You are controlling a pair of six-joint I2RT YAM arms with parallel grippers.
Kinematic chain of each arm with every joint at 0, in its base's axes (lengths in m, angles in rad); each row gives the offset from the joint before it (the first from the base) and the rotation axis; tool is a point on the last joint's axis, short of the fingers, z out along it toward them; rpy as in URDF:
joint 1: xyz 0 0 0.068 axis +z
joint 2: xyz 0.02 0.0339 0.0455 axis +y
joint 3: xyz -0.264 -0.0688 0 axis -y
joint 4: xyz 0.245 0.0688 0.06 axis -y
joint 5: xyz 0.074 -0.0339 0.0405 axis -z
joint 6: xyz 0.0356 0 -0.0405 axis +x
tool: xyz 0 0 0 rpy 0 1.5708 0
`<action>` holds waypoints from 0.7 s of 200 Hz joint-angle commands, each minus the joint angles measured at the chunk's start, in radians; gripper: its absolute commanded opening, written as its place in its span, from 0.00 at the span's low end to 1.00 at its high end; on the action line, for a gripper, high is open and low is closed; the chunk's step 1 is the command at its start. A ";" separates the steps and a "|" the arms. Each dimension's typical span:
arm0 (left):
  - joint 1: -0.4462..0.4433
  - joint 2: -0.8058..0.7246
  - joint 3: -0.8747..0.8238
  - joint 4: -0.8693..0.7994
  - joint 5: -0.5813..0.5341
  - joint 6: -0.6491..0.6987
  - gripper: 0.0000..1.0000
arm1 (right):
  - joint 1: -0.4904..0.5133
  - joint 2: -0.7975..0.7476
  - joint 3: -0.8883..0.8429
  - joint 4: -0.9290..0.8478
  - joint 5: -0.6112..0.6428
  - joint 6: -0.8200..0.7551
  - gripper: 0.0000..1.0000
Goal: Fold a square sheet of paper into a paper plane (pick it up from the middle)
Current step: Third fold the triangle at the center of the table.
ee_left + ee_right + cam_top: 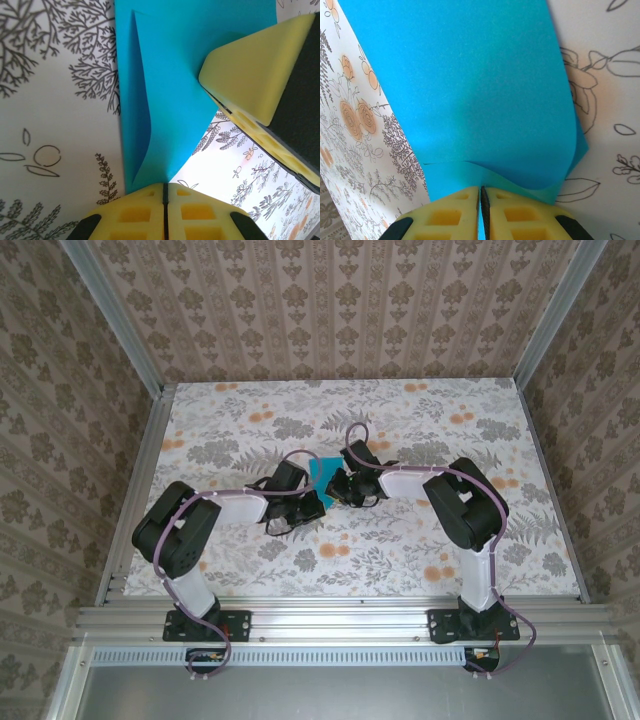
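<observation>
One sheet [470, 90], two grippers [164, 196] [481, 196]

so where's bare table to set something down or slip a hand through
Widest free patch: the far strip of table between the paper and the back wall. Also free: the near strip between the two arm bases, and the corners outside the left arm and right arm. Crowded: the centre, where both arms meet on the paper.

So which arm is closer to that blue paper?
Neither, it's a tie: the left gripper is shut on the square sheet of paper from its left side, the right gripper is at its right side, still slightly open.
</observation>
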 commanded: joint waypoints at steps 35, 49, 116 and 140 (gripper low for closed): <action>-0.004 0.029 -0.042 -0.095 -0.066 -0.019 0.06 | -0.038 -0.015 0.002 0.006 -0.064 -0.100 0.15; -0.004 0.035 -0.044 -0.095 -0.069 -0.026 0.04 | -0.037 -0.058 0.012 0.002 -0.085 -0.138 0.14; -0.004 0.043 -0.048 -0.074 -0.067 -0.051 0.00 | -0.002 -0.089 -0.043 0.005 -0.135 -0.190 0.09; -0.004 0.038 -0.052 -0.062 -0.066 -0.062 0.00 | 0.003 -0.064 -0.051 0.011 -0.154 -0.175 0.08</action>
